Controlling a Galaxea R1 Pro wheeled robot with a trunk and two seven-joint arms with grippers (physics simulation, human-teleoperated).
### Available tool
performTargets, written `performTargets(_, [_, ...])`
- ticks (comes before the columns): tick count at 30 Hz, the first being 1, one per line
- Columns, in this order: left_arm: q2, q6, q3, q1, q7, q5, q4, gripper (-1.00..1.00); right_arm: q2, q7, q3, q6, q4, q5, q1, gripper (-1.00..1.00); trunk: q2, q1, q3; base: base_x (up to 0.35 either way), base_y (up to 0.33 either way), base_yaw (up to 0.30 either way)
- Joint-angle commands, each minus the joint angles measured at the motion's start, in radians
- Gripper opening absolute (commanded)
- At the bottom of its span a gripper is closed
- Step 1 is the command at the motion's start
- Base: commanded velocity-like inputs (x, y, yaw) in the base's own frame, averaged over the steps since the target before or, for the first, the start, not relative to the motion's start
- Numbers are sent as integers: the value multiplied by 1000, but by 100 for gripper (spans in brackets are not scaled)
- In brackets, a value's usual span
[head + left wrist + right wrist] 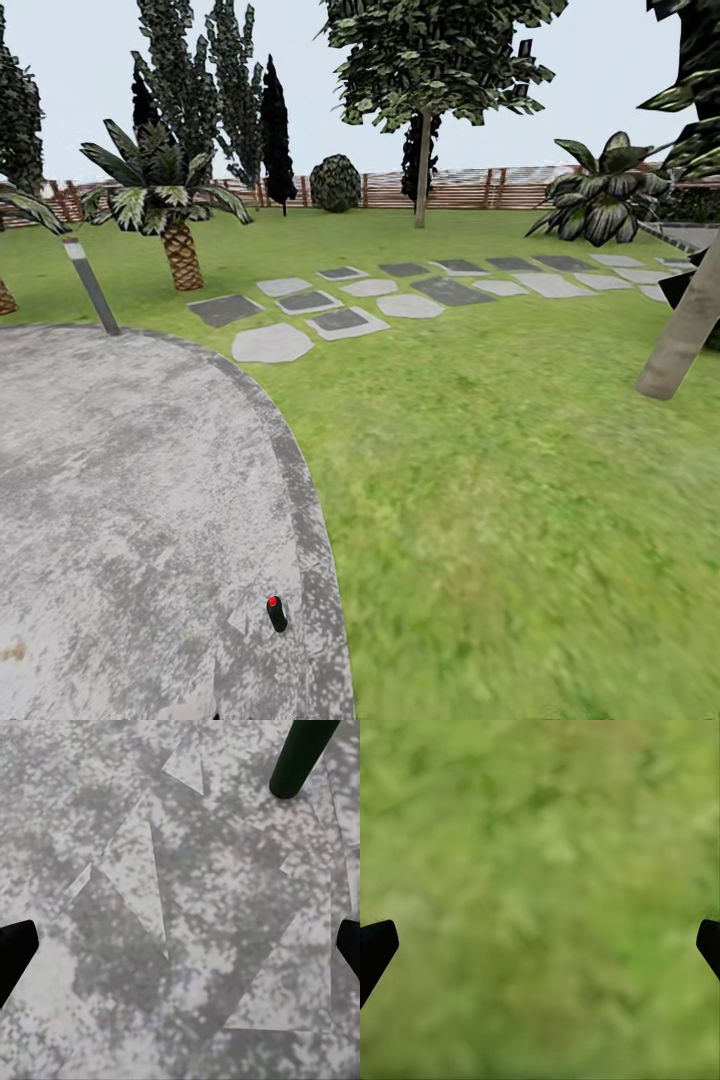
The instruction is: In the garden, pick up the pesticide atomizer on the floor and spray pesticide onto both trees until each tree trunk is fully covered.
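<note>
Both jaws are standing wide apart: the left gripper (180, 945) is hanging over the floor (120, 480), and the right gripper (540, 945) is hanging over blurry green grass, each holding nothing. Going from big to small, the lawn (500, 450) is spreading out to the wooden fence (460, 190), the grey floor is curving along beside it, and the pesticide atomizer (276, 613) is standing on the floor just inside the curved edge. One pale tree trunk (685, 330) is leaning at the right.
</note>
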Motion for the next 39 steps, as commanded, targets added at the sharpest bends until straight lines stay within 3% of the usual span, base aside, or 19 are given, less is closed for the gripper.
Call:
performTargets(1, [0, -3, 1, -1, -1, 2, 1, 100, 0, 0, 0, -3, 0, 1, 0, 100, -8, 4, -5, 0, 0, 0])
performTargets(6, [0, -3, 1, -1, -1, 2, 1, 100, -1, 0, 0, -4, -1, 1, -1, 100, -43, 23, -24, 0, 0, 0])
performTargets(22, [0, -5, 1, -1, 8, 2, -1, 100, -1, 1, 0, -5, -4, 1, -1, 100, -43, 23, -25, 74, -33, 3])
performTargets(30, [-1, -5, 1, -1, 8, 2, -1, 100, -1, 1, 0, -5, -4, 1, 0, 100, -43, 23, -25, 252, -156, 212])
performTargets(39, [-2, -5, 1, -1, 10, 2, -1, 100, -1, 1, 0, -5, -4, 1, -1, 100, -43, 23, -25, 54, -32, 100])
